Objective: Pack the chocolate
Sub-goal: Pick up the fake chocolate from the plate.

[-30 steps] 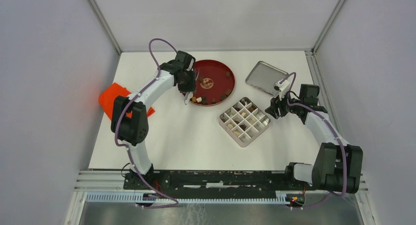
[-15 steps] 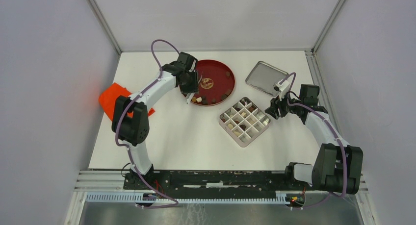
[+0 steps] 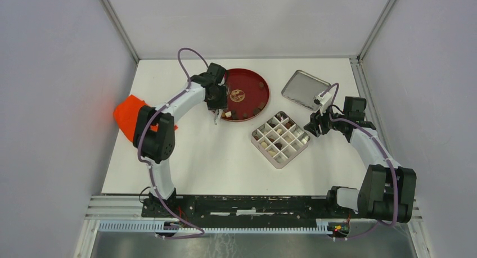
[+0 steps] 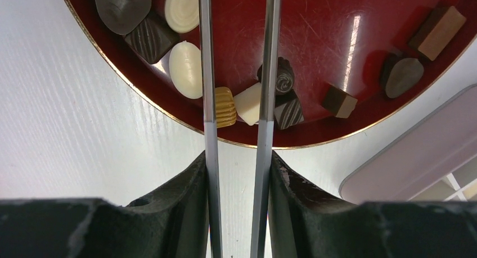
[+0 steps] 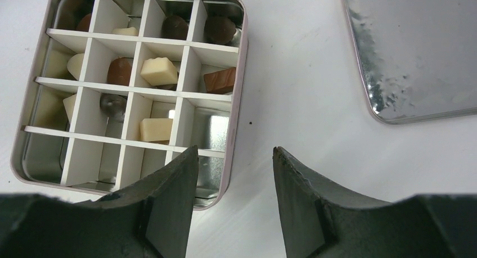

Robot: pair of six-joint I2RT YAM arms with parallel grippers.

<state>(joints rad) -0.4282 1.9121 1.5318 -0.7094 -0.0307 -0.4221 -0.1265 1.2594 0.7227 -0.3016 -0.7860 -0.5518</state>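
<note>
The left gripper [image 4: 237, 162] is clamped on thin metal tweezers [image 4: 206, 72], whose blades are seen either side of a cream-white chocolate cube [image 4: 248, 104] near the rim of the round red plate [image 4: 337, 50]. The cube should be squeezed gently, so that neighbouring pieces are not nudged. The right gripper [image 5: 235, 157] is held open beside the square divided tin [image 5: 238, 72]. Its wrist view shows which cells are filled.
</note>
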